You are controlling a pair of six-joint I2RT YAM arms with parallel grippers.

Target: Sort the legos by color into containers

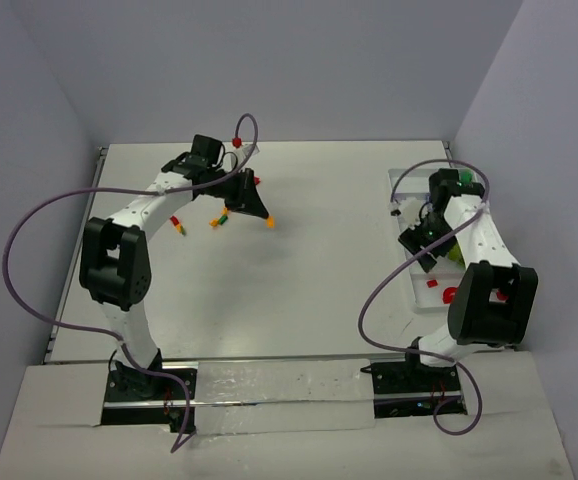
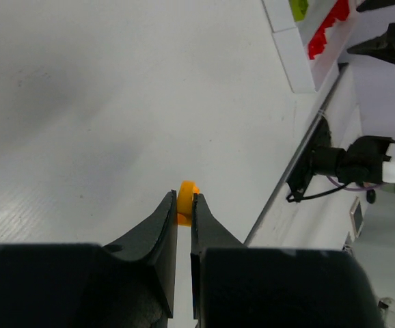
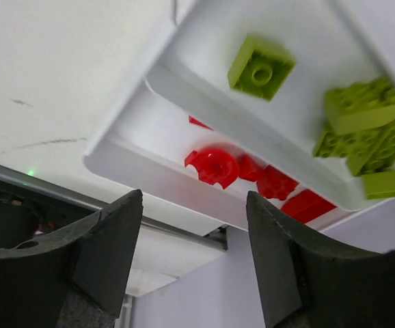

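1 orange lego (image 2: pixel 187 188) in left claw (image 2: pixel 184 199)

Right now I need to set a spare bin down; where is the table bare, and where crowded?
Bare: the table's middle, between the loose legos by the left claw and the tray. Crowded: around that claw, shut on an orange lego, and the tray under the open right claw.

On the left wrist feed I saw an orange lego (image 2: pixel 186 199) between matte black fingers (image 2: pixel 155 236), over a plain off-white table (image 2: pixel 115 102). On the right wrist feed the tray (image 3: pixel 132 164) was white, with red legos (image 3: pixel 214 166) at lower centre and lime legos (image 3: pixel 260 66) at upper right. From above, the arms (image 1: pixel 139 208) were white with black joints, and the cables (image 1: pixel 7 258) were purple.
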